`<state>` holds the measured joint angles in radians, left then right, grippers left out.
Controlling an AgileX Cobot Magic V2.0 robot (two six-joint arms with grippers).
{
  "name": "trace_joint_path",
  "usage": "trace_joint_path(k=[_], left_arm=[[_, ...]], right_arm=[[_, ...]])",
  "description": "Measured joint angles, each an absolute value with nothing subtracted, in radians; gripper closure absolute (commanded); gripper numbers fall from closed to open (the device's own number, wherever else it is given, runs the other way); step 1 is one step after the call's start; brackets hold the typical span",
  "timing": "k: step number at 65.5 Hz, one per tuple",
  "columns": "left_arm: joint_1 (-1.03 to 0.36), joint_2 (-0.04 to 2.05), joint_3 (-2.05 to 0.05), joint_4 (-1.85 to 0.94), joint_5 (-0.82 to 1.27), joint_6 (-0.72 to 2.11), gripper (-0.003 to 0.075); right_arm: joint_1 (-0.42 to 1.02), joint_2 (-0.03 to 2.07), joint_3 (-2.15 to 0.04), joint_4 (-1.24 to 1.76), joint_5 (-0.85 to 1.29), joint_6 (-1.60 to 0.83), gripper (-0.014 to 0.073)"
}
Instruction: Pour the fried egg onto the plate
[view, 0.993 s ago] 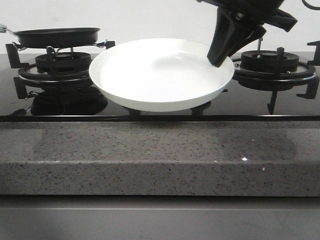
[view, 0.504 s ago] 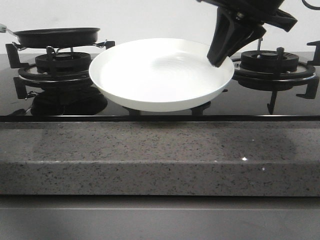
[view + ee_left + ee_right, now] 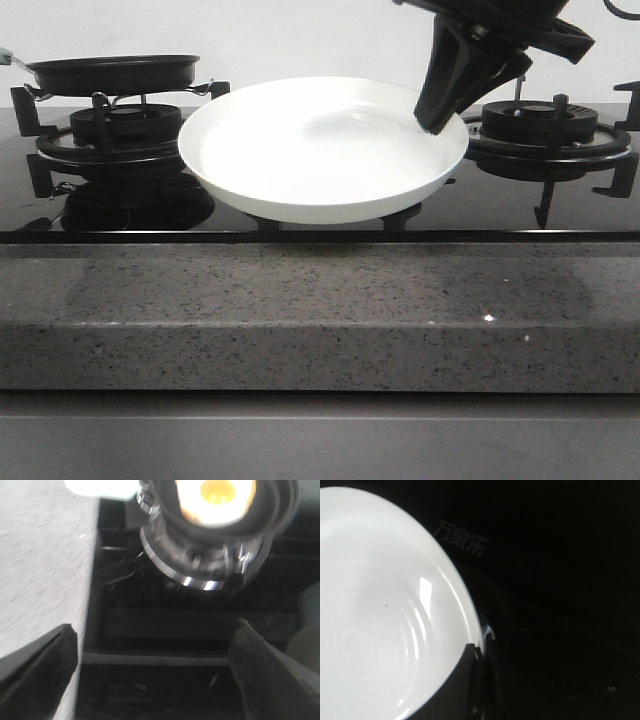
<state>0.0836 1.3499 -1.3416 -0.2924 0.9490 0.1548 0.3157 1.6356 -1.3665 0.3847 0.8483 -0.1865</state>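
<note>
Right gripper point(image 3: 437, 118) is clamped on the plate point(image 3: 300, 160) rim mid-frame, prob holding it ready; left gripper point(image 3: 150, 665) spread wide, egg point(image 3: 216, 500) in pan point(image 3: 112, 72) upper left.

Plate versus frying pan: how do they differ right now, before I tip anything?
The plate is glossy white and wide; the frying pan is black and narrower. The plate is empty and gripped at its rim by the right gripper; the pan holds the fried egg, yolk up, and no gripper touches it. The plate tilts toward the camera; the pan sits level on its burner. Both are round and shallow.
</note>
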Motion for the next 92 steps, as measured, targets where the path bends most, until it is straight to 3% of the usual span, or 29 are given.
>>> trace_joint_path(k=[19, 38, 82, 92], left_arm=[[0.284, 1.576, -1.461, -0.671, 1.002, 0.316, 0.0113], [0.396, 1.776, -1.465, -1.007, 1.055, 0.471, 0.0113], [0.404, 2.009, -1.661, -1.248, 1.169, 0.537, 0.0114], [0.404, 2.031, -1.663, -1.289, 1.193, 0.533, 0.0168]], right_arm=[[0.316, 1.636, -1.367, 0.385, 0.848, -0.186, 0.0690], [0.316, 1.636, -1.367, 0.385, 0.848, -0.188, 0.0690], [0.316, 1.636, -1.367, 0.383, 0.848, -0.188, 0.0690], [0.316, 1.636, -1.367, 0.383, 0.848, -0.188, 0.0690]])
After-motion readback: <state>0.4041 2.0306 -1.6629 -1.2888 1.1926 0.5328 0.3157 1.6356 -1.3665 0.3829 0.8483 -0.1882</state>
